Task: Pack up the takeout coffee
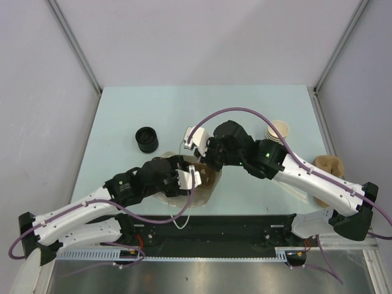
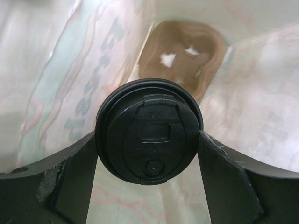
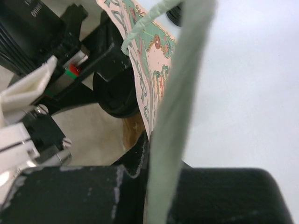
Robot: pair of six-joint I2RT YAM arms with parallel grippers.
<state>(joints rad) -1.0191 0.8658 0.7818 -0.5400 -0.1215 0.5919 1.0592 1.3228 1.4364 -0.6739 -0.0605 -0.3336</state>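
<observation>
The takeout coffee (image 2: 148, 132) shows its round black lid from above, high inside a printed paper bag (image 2: 70, 70). My left gripper (image 2: 148, 140) reaches into the bag, and its two fingers press the lid's rim on either side. A brown pulp cup carrier (image 2: 187, 51) lies on the bag's floor beyond the cup. My right gripper (image 3: 156, 144) is shut on the bag's upper edge (image 3: 140, 79), next to a pale green handle strap (image 3: 180, 93). From above, the left gripper (image 1: 184, 177) and right gripper (image 1: 207, 159) meet at the bag (image 1: 199, 197).
A low black stack of lids (image 1: 146, 139) stands left of the bag. A stack of lidless tan cups (image 1: 278, 130) sits at the right, with another brown carrier (image 1: 329, 166) nearer the right edge. Frame posts rise at both back corners.
</observation>
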